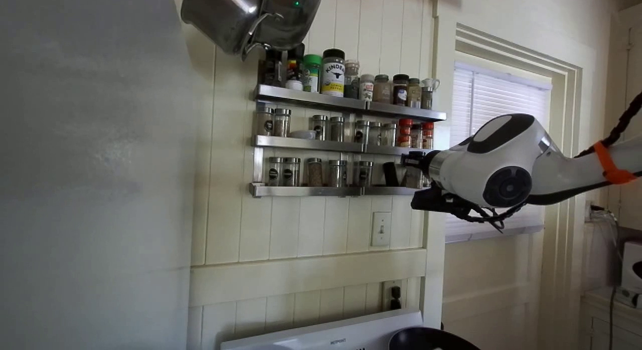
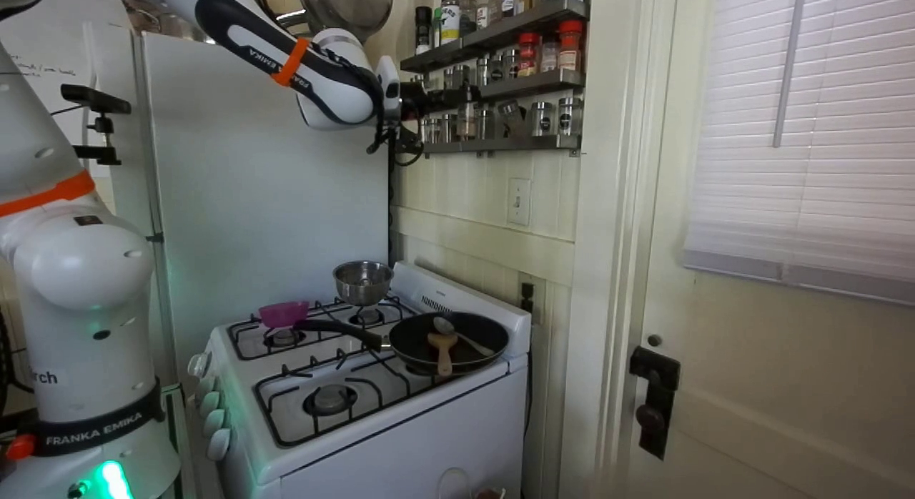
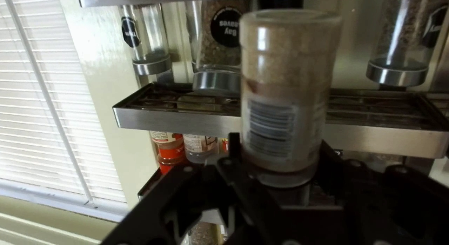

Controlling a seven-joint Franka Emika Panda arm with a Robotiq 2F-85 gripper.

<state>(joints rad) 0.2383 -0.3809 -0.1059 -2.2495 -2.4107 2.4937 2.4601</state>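
My gripper (image 3: 279,152) is shut on a clear spice bottle (image 3: 286,94) with tan contents and a white barcode label; the fingers press on both sides of its lower end as seen here. The wrist picture is upside down, so jars hang lid-down in it. In an exterior view the held bottle (image 2: 468,119) looks upright below the gripper (image 2: 457,96), near the lowest spice shelf (image 2: 500,143). Another exterior view has the gripper (image 1: 412,159) at that shelf's right end. Behind the bottle stands a jar labelled Bay Leaves (image 3: 224,38). Whether the bottle touches the shelf, I cannot tell.
Three metal shelves carry several jars, among them red-capped ones (image 2: 570,45). A dark-topped jar (image 1: 389,174) leans on the lowest shelf. Steel pots (image 1: 241,14) hang above. Below are a stove (image 2: 429,442) with a black pan (image 2: 407,349), a steel pot (image 2: 363,283) and a pink bowl (image 2: 284,314).
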